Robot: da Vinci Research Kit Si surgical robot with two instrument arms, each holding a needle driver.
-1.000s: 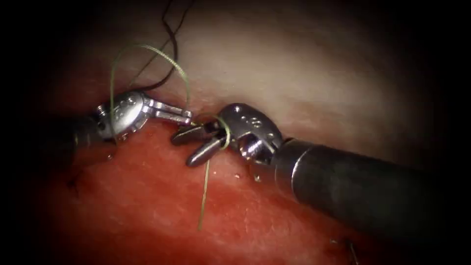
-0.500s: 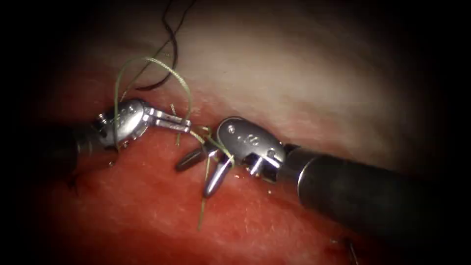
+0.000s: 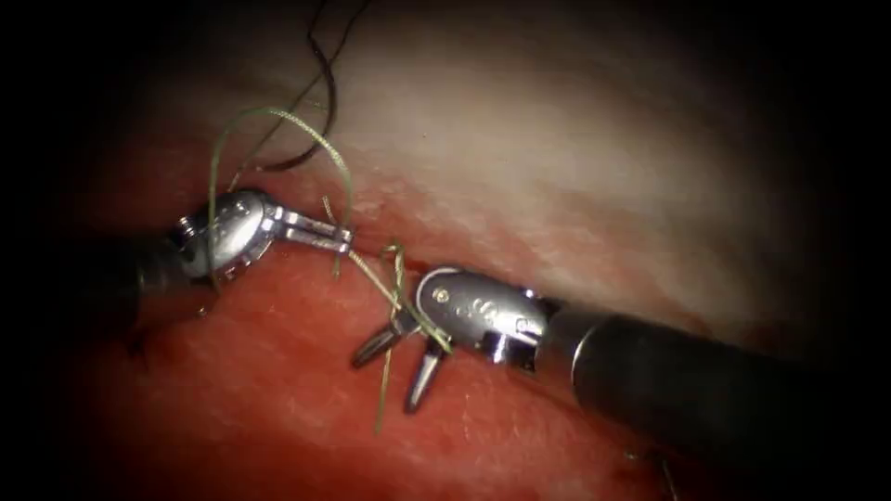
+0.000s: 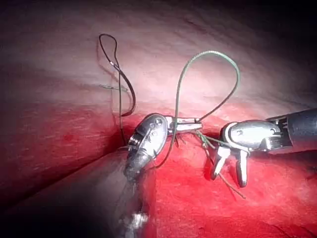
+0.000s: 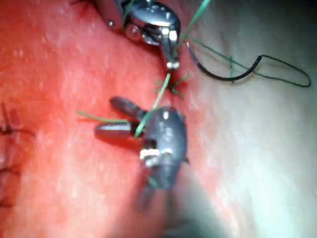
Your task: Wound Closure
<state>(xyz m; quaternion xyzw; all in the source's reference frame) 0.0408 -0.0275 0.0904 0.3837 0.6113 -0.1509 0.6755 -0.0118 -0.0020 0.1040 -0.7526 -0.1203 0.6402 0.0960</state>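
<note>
My left tool (image 3: pixel 342 241) lies on the left, its jaws shut on the green thread (image 3: pixel 278 115). The thread arcs up from the jaw tips in a tall loop and comes down in front of the tool's wrist. My right tool (image 3: pixel 397 366) sits lower and to the right over the red tissue (image 3: pixel 278 408), jaws open and holding nothing. A strand of the green thread runs from the left jaws across the base of the right jaws. A loose tail (image 3: pixel 380 408) hangs down between them. The left wrist view shows the left tool (image 4: pixel 195 120), the loop (image 4: pixel 213 53) and the open right tool (image 4: pixel 228 177).
A dark curved needle with its thread (image 3: pixel 320 83) lies on the pale tissue (image 3: pixel 575 139) behind the left tool. The right tool's dark shaft (image 3: pixel 705 390) crosses the lower right. Dark stitches (image 5: pixel 10 130) mark the red tissue in the right wrist view.
The right tool has moved down and to the right, away from the left jaws, staying open, and the thread now stretches between them. The left tool has barely moved.
</note>
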